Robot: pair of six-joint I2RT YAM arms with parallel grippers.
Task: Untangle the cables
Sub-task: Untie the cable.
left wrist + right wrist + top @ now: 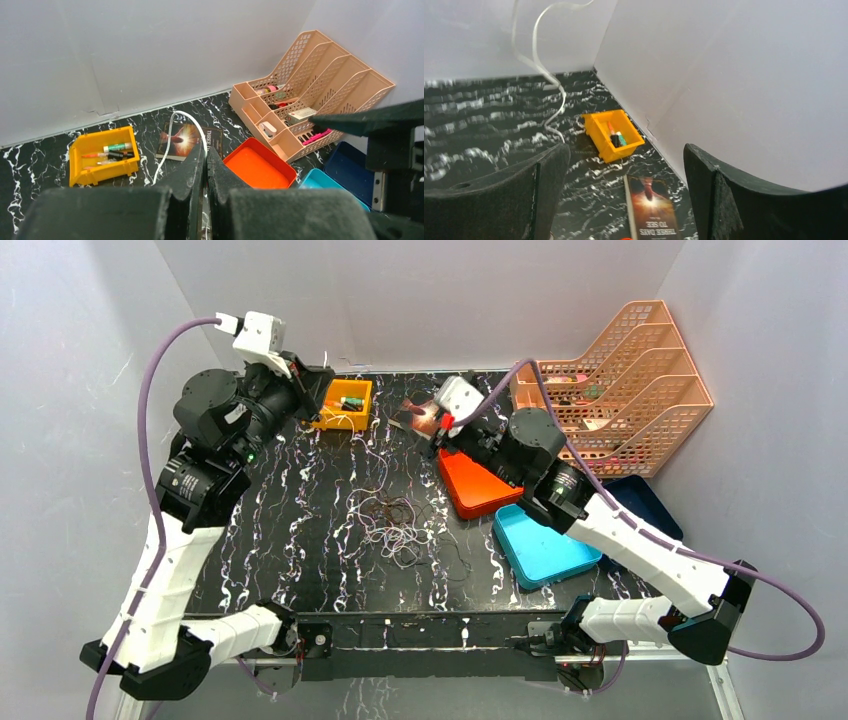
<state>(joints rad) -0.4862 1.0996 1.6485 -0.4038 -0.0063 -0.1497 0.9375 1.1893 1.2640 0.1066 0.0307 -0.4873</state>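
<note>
The cables [392, 525] lie as a loose tangle of thin dark and pale loops in the middle of the black marbled table. One whitish cable [170, 125] rises out of it in an arc and runs in between my left fingertips. My left gripper [205, 150] is shut on this cable and is raised at the back left by the yellow bin [344, 403]. From the right wrist the same cable [538, 62] hangs in the air. My right gripper [625, 148] stands wide open and empty, raised over the book [651, 207] at the back centre.
An orange tray [475, 485], a cyan tray [540, 545] and a dark blue tray [640, 505] lie to the right of the tangle. A peach mesh file organizer [620, 380] stands at the back right. White walls enclose the table.
</note>
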